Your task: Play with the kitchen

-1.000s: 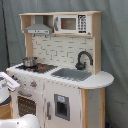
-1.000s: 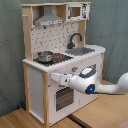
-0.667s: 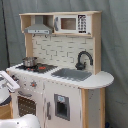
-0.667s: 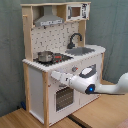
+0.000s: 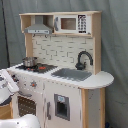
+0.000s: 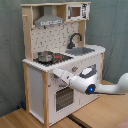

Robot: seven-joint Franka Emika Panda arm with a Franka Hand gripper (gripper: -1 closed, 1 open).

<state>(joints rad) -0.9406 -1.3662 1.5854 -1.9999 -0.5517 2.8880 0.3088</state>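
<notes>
Arm reaching at the front of the kitchen, play only just under way

The kitchen (image 6: pixel 62 60) stands upright; its oven door (image 6: pixel 63 97) looks closed and the pot (image 6: pixel 45 56) sits on the hob, so most play seems left. The gripper (image 6: pixel 56 74) is at the knob panel; whether its fingers are open I cannot tell. Against the earlier frames, the arm has barely shifted.
</notes>
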